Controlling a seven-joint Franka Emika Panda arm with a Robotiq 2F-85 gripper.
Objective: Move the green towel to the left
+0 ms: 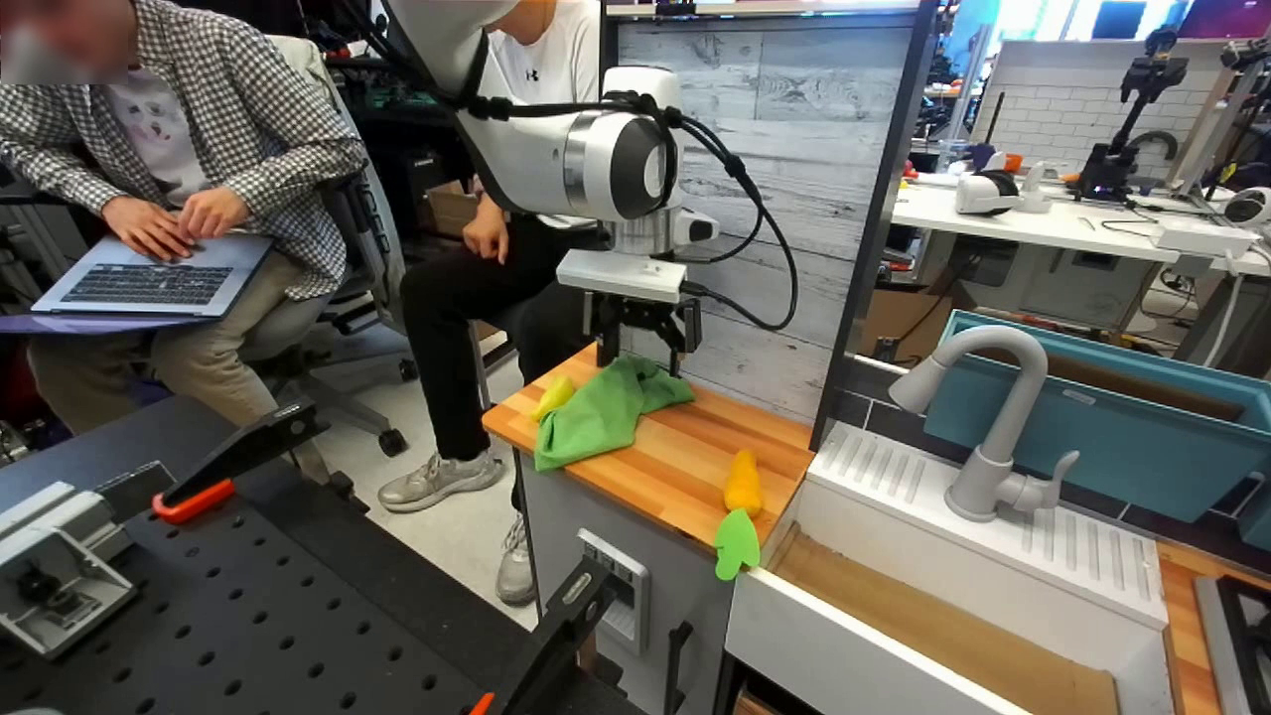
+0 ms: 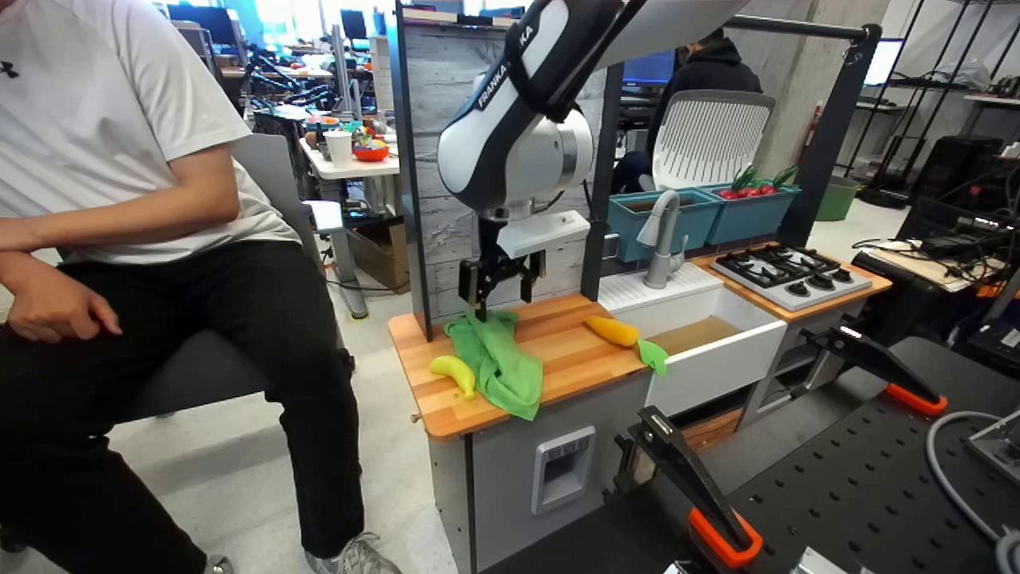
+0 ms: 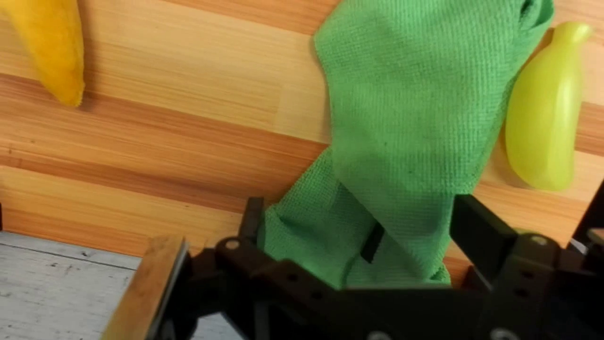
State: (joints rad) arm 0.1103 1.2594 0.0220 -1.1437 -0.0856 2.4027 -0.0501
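The green towel (image 1: pixel 596 415) lies crumpled and folded on the wooden counter, with one end at the front edge; it also shows in an exterior view (image 2: pixel 504 363) and the wrist view (image 3: pixel 410 108). My gripper (image 1: pixel 643 350) points down at the towel's back end, close to its surface; it also shows in an exterior view (image 2: pixel 504 303). In the wrist view the gripper (image 3: pixel 359 208) is open, with its fingers wide apart and towel cloth showing between them. A small black mark shows on the cloth there. Whether the fingertips touch the towel, I cannot tell.
A yellow-green toy banana (image 2: pixel 453 375) lies beside the towel. An orange toy carrot (image 1: pixel 743 485) with a green leaf end (image 1: pixel 737 544) lies near the sink (image 1: pixel 844 616). A grey wood-look panel (image 1: pixel 755 199) stands behind the counter (image 2: pixel 574 339). A seated person is close by.
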